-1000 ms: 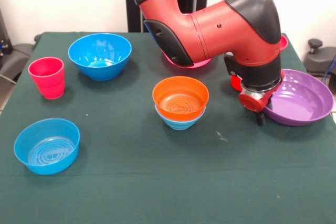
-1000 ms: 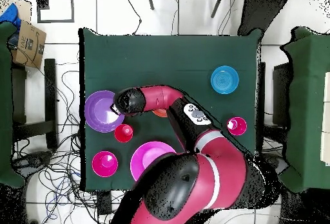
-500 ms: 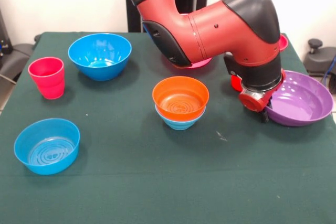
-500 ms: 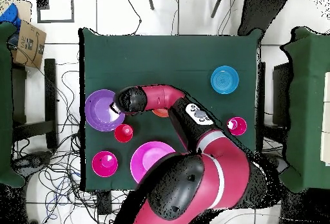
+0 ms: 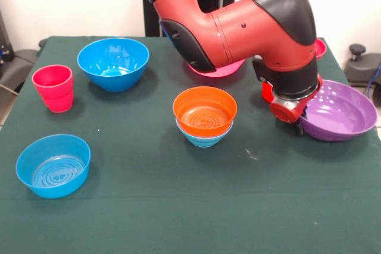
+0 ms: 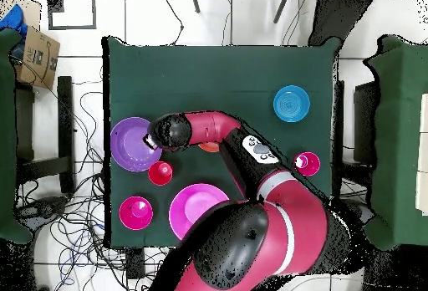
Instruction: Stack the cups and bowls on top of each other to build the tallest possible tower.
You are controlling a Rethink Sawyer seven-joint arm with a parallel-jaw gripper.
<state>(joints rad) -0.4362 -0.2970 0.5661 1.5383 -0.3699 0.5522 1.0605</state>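
My gripper (image 5: 300,127) hangs at the left rim of the wide purple bowl (image 5: 344,112), low over the table; from overhead the gripper (image 6: 151,141) sits at the purple bowl's (image 6: 129,144) right edge. Whether it holds the rim does not show. The tower is an orange bowl (image 5: 204,109) nested in a light-blue bowl (image 5: 204,137) at mid-table. A small red cup (image 6: 160,173) lies just behind my wrist. The large pink bowl (image 6: 197,207) is partly hidden by the arm. A pinkish-red cup (image 5: 53,88), a deep blue bowl (image 5: 113,62) and a small blue bowl (image 5: 53,165) stand at the left.
A red bowl (image 6: 136,212) stands near the table corner beside the pink bowl. My bulky arm (image 5: 238,28) covers the far middle of the green table (image 5: 178,206). Cables and chairs surround the table in the overhead view.
The gripper has lifted slightly and closed its jaws at the purple bowl's rim. The bowls and cups stay where they were.
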